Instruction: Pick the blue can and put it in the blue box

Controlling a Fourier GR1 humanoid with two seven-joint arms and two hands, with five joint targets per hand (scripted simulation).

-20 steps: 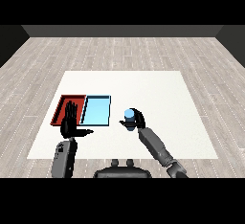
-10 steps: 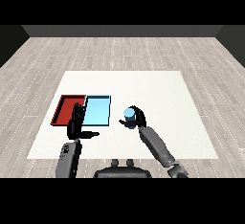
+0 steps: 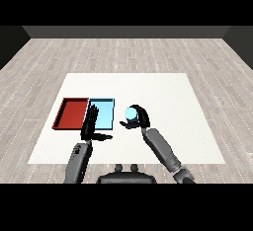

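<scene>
right hand (image 3: 140,118) is curled round the blue can (image 3: 131,115), grasping it at the side, with fingers wrapping its far and right face and the thumb on the near side. the can sits just right of the blue tray (image 3: 102,114), not yet over it; can't tell from this view whether it is lifted off the white table (image 3: 163,96) or resting on it.

left hand (image 3: 91,125) is released, fingers straight and pointing far, thumb out to the right, holding nothing. it hovers over the near edge where the red tray (image 3: 72,113) and blue tray meet, partly covering the blue tray's near left corner.

handling, as a judgement: the can looks like a small rigid cylinder, likely light, smooth-walled so probably a bit slippery, and not fragile. best hold is round the mid-height of the wall, thumb opposite fingers, which is about how the right hand has it now. its round top shows pale, so it looks upright or close to it.

step in hand: the can is grasped and bringing it and the left hand together for a handover is next. the move calls for a short shift left, then a pass to the left hand.

risk: the left hand sits near the tray's near left part, so the hands should come together gently to avoid a bump.
</scene>
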